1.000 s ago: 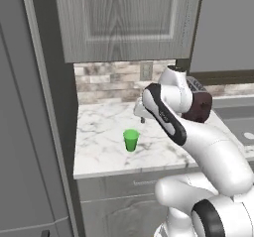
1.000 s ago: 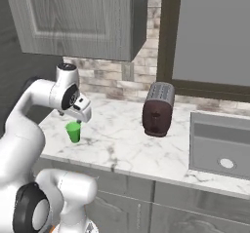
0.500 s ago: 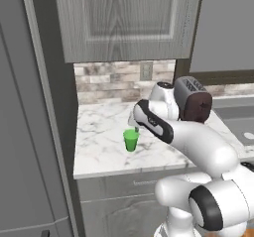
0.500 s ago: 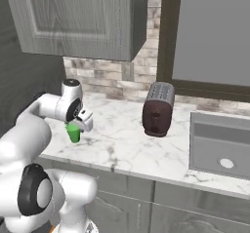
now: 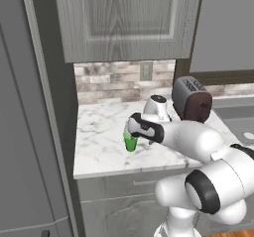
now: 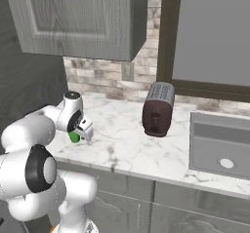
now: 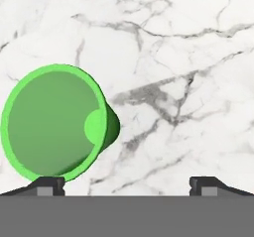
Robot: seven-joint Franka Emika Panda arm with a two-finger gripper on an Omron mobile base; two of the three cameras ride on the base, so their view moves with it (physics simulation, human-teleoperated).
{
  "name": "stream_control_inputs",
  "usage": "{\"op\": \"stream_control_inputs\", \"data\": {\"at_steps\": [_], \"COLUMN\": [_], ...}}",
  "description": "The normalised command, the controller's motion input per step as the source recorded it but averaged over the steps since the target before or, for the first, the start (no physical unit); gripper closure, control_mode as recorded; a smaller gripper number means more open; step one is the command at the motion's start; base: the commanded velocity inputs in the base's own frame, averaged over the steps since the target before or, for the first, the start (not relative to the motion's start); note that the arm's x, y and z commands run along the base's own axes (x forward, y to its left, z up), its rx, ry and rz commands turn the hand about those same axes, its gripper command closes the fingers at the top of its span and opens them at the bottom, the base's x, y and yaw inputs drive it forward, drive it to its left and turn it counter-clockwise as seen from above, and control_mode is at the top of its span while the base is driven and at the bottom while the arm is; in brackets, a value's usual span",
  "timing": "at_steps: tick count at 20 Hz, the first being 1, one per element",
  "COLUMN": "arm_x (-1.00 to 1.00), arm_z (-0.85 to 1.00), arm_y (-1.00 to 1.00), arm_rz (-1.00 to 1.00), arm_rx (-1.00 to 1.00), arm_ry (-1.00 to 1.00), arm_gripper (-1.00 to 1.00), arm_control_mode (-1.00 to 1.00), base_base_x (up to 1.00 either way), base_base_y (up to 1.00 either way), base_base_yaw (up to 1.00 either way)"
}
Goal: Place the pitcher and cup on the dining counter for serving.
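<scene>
Cup: a small bright green cup is seen upright on the marble counter, left of the toaster and nearer the counter's front edge than the toaster is. In the right base view the cup is mostly covered by the hand, with a sliver of green showing. In the hand view the cup is looked into from above, its rim wide and its base smaller.

Gripper: the gripper is lowered beside the cup, left of the toaster, and is also seen in the right base view. In the hand view the 2 dark finger tips are spread fully apart.

Jaws: spread to their widest, nothing is held. The left tip is seen just under the cup's rim; the right tip lies over bare marble, well apart from the cup. Whether the left tip touches the cup cannot be told.

Toaster: a dark red-brown toaster stands toward the back of the counter, near the tiled backsplash.

Sink: a grey sink is set into the counter to the right of the toaster.

Cabinet: a grey upper cabinet hangs above and left of the toaster.
</scene>
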Motion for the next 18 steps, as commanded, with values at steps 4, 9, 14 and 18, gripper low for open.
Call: {"op": "stream_control_inputs", "data": {"at_steps": [4, 9, 14, 18], "arm_x": [0.22, 0.01, 0.0, 0.0], "arm_z": [-0.18, -0.02, 0.13, 0.12], "arm_y": [0.05, 0.0, 0.0, 0.0], "arm_rz": [0.0, 0.0, 0.0, 0.0], "arm_rx": [0.0, 0.0, 0.0, 0.0], "arm_ry": [0.0, 0.01, 0.0, 0.0], "arm_gripper": [-1.0, -1.0, -1.0, -1.0], "arm_control_mode": [-1.0, -1.0, -1.0, -1.0], "base_base_x": [0.0, 0.0, 0.0, 0.0], "base_base_y": [0.0, 0.0, 0.0, 0.0], "base_base_yaw": [0.0, 0.0, 0.0, 0.0]}}
